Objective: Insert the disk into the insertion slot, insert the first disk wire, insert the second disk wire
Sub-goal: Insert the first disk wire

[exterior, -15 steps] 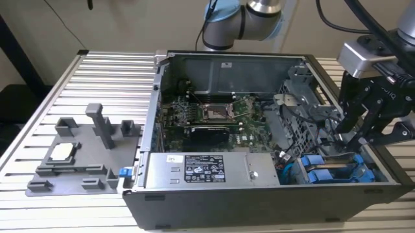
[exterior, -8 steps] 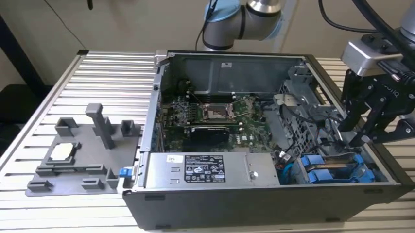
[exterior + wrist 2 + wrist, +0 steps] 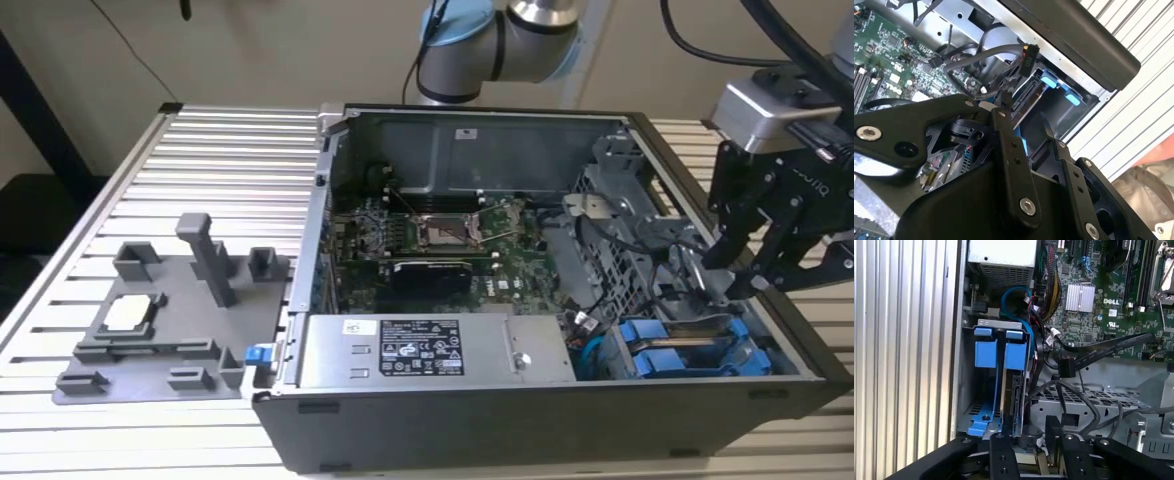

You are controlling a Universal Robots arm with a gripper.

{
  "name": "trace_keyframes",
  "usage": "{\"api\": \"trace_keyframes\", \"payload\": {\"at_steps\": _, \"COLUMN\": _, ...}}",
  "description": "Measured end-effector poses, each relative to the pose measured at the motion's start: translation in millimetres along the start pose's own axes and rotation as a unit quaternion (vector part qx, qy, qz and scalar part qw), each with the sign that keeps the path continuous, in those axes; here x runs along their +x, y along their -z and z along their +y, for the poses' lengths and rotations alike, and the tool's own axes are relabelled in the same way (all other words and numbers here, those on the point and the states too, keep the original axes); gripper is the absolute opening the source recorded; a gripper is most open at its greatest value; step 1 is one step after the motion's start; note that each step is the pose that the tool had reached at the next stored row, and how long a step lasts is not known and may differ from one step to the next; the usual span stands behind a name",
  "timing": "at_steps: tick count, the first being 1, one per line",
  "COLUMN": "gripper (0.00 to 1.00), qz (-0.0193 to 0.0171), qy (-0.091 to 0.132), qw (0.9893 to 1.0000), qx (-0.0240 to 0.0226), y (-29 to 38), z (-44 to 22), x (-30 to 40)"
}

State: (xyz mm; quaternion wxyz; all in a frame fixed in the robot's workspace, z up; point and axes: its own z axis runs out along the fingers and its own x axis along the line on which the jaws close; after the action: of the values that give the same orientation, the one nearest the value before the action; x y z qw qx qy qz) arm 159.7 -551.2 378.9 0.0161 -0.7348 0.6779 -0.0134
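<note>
The disk (image 3: 1017, 390) stands on edge inside the insertion slot (image 3: 985, 324), a bay of the grey sheet-metal drive cage at one corner of the open computer case (image 3: 534, 430). In the first wrist view its bright blue carrier bracket (image 3: 1015, 356) sits level with a second blue bracket (image 3: 985, 353) in the bay just beside it. We judge the first step, seating the disk, as done.

The two wire steps look unfinished. A flat black cable (image 3: 1104, 346) crosses from the motherboard (image 3: 441, 240), and near it a black connector (image 3: 1066, 368) hangs free, close to the cage but apart from the disk. In the second wrist view a grey cable (image 3: 989, 52) ends in a dark plug (image 3: 1027, 59) held in the air above the blue brackets. We cannot tell whether this is the same wire. The disk end nearest the gripper is partly hidden, so we cannot confirm that nothing is plugged in there.

The gripper (image 3: 747, 285) hovers over the cage, at the exterior view's right side of the case. Its black fingers (image 3: 1006, 150) are spread with a clear gap between them, and we see nothing pinched.

The case rests on a slatted metal tabletop (image 3: 227, 170), with a grey power supply (image 3: 414, 350) just beside the cage.
</note>
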Motion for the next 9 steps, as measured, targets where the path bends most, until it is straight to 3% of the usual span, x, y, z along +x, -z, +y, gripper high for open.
{"api": "trace_keyframes", "payload": {"at_steps": 9, "gripper": 0.40, "qz": 0.0048, "qy": 0.003, "qw": 1.0000, "qx": -0.0005, "y": -1.3, "z": -9.6, "x": -4.9}}
